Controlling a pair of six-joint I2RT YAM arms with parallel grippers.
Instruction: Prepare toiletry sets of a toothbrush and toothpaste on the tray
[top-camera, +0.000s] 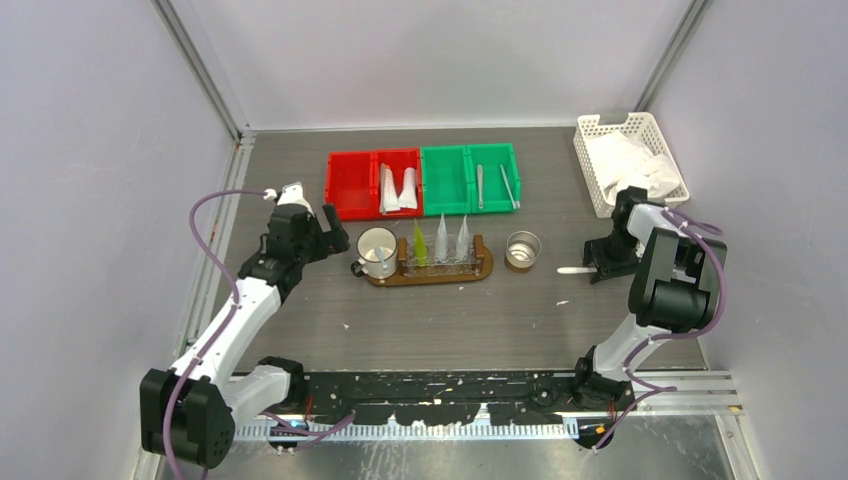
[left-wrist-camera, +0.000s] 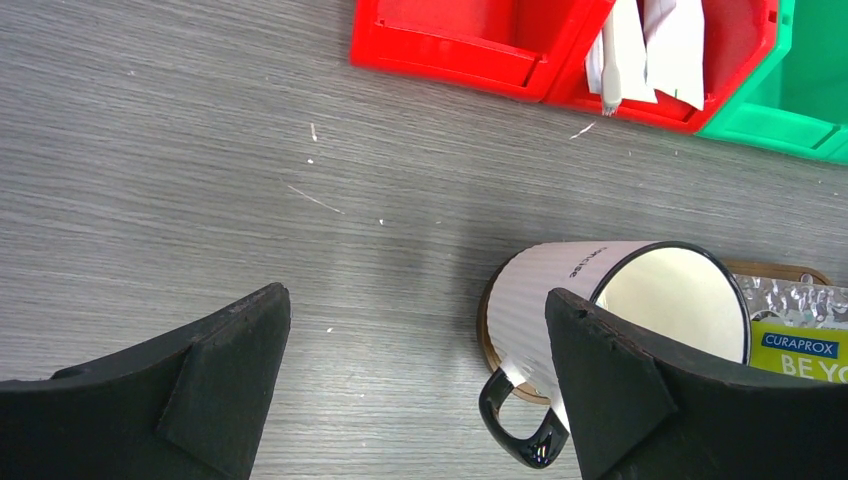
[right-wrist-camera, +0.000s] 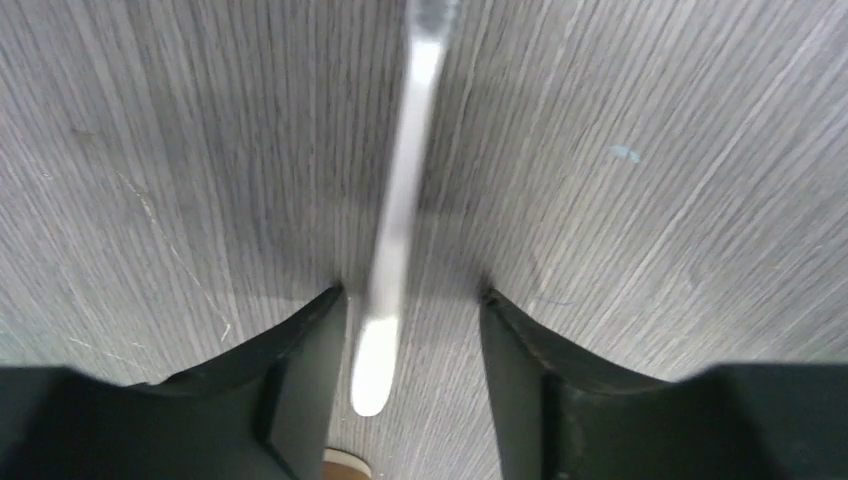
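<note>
Flat on the grey wood-grain desk (top-camera: 450, 320), at 3 o'clock of the brown oval wooden tray (top-camera: 484, 270) and just past the small round metal cup (top-camera: 523, 250): one slim pale silvery-white toothbrush (right-wrist-camera: 398, 230). Straddled close to one rounded end by the right hand (right-wrist-camera: 412, 300), fingertips down at desk level, about half parted, a gap showing on at least one side; not clamped, nothing lifted. At 9 o'clock of the white ribbed enamel mug (left-wrist-camera: 560, 300), the left hand (left-wrist-camera: 417, 295), spread fully wide and empty. Upright on the tray, small tapered tubes: one yellow-green (top-camera: 420, 246), two whitish (top-camera: 441, 238).

Probably very light, stiff and smooth, so apt to skid or swivel under an uneven squeeze. Best taken across the shaft nearer its middle for balance, rather than at the tip. Low-lying against the desk, hence fingertips kept right down while closing, then a slow, level lift.
</note>
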